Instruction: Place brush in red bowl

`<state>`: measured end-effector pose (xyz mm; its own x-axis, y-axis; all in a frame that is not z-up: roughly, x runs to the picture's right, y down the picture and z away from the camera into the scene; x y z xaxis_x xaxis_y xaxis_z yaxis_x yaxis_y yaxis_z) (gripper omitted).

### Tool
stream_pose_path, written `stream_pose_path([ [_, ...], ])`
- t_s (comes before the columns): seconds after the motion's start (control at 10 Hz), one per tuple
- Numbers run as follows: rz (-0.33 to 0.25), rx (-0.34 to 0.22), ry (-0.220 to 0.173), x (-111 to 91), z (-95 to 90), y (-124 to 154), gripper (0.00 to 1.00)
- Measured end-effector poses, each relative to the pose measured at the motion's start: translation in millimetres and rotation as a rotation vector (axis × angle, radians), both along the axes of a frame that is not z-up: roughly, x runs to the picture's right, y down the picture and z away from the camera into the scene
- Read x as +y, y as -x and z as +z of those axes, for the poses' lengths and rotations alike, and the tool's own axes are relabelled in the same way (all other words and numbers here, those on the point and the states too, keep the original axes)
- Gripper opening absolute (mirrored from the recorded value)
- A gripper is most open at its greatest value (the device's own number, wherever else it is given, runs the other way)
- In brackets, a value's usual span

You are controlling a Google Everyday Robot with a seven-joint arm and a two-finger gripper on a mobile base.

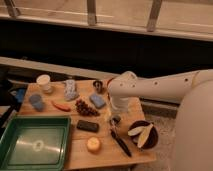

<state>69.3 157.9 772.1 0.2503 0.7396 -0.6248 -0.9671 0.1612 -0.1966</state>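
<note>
The step in hand looked like the reach for the pickup: the claw (115,120) hung over the tabletop (75,160) at the end of the white arm (150,90), above the far end of the brush (122,145), though whether there was contact could not be made out. Whether the claw was wide, narrow or closed on anything could not be told. The brush lay flat on the wood, a slim dark stick running slantwise toward the front edge, between the black block (87,126) and the dark bowl of pale slices (142,135), its bristle end too small to tell. It did not appear lifted. The next move probably called for a firm grip across the thin handle, a clean lift, then a carry to the red bowl, which was hidden, most likely behind the arm's bulky housing.
</note>
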Motion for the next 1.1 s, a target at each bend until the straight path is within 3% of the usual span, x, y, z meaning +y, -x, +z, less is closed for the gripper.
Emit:
stream_pose_path([
  [0.6,0.000,-0.045,0.087,41,13.9,13,0.80],
  [1.1,0.026,-0.029,0.235,96,27.0,-10,0.78],
])
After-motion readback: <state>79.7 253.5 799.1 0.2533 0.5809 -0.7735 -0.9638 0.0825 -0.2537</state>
